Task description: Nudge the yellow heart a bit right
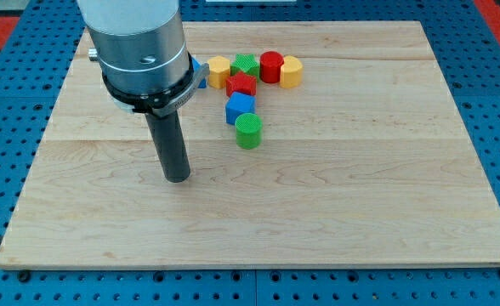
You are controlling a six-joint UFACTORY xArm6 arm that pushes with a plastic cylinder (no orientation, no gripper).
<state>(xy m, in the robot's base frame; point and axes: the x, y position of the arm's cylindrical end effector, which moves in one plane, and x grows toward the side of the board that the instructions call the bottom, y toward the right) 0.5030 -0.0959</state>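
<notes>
My tip (177,178) rests on the wooden board (360,195) at the view's left of centre, below the block cluster and touching no block; being a plain dark rod, it has nothing to open or close and holds nothing; the yellow heart (291,71) lies well apart from it, up and toward the view's right, at the right-hand end of the row of blocks near the view's top; the heart sits just beside the red cylinder (271,65), seemingly touching it on that block's right; counting by colour, there are two yellow blocks, the heart and a yellow block (218,70) at the left of the row whose shape I cannot make out with certainty; two green ones, a green star (246,65) in the row between the yellow block and the red cylinder, and a green cylinder (248,131) lowest of the cluster; two red ones, the cylinder and a red star (241,84) just below the green star; two blue ones, a blue block (240,108) between the red star and the green cylinder, and a blue piece (199,73) mostly hidden behind the arm's grey housing (135,42), its shape not readable; the green cylinder is the block nearest my tip, up and to its right.
</notes>
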